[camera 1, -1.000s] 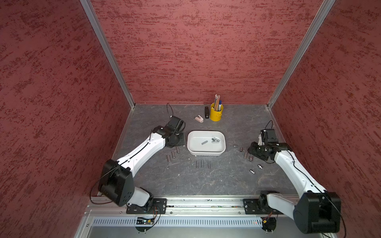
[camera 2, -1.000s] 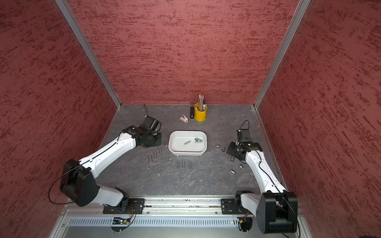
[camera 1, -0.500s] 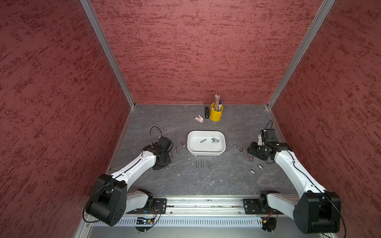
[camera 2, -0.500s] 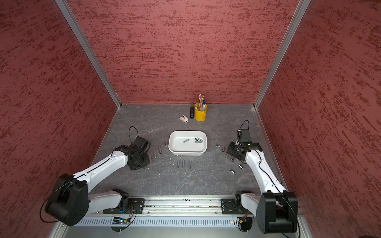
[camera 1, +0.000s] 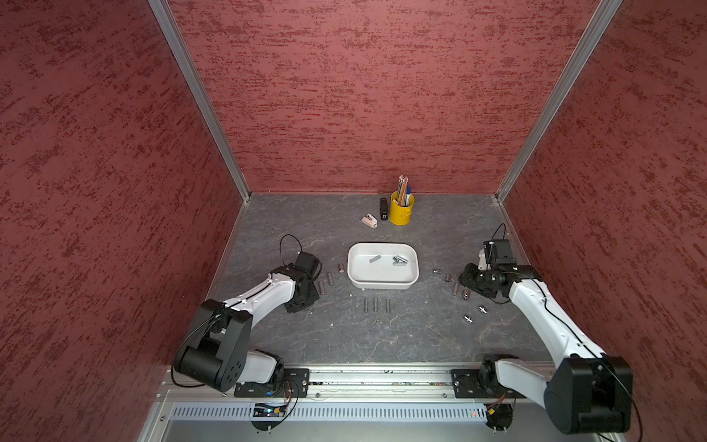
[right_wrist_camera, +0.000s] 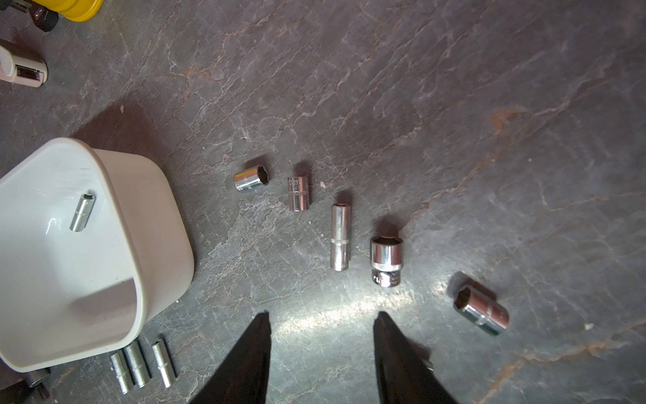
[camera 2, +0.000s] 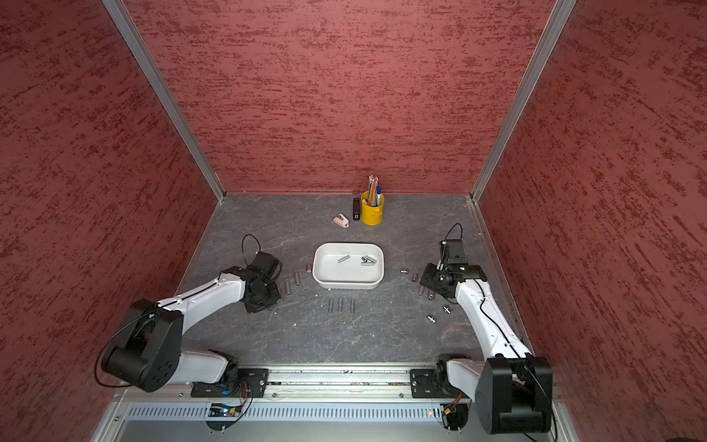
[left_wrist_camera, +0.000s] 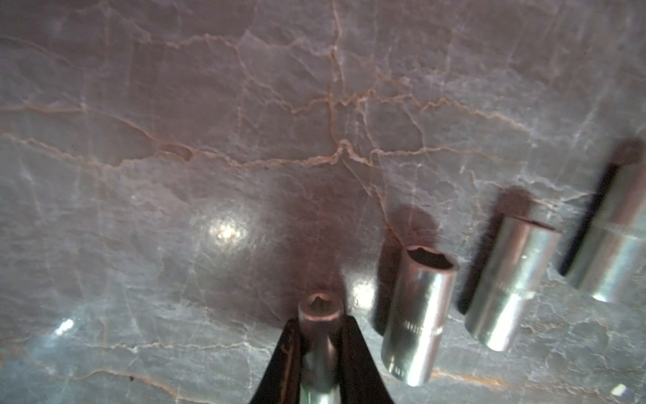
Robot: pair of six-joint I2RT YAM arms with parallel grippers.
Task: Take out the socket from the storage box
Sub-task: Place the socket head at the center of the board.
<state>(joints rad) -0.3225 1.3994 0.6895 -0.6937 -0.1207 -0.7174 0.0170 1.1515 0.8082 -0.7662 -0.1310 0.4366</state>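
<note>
in left gripper (left_wrist_camera: pixel 320 323), socket (left_wrist_camera: pixel 318 344), apart from storage box (camera 1: pixel 382 285)

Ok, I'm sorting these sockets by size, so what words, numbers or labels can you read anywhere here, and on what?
Nothing reads clearly.
Stamped marks on the short chrome socket: too blurred to read.
Engraving on the long chrome socket: also blurred.
White marks on the small black block at the back: too small.
</note>
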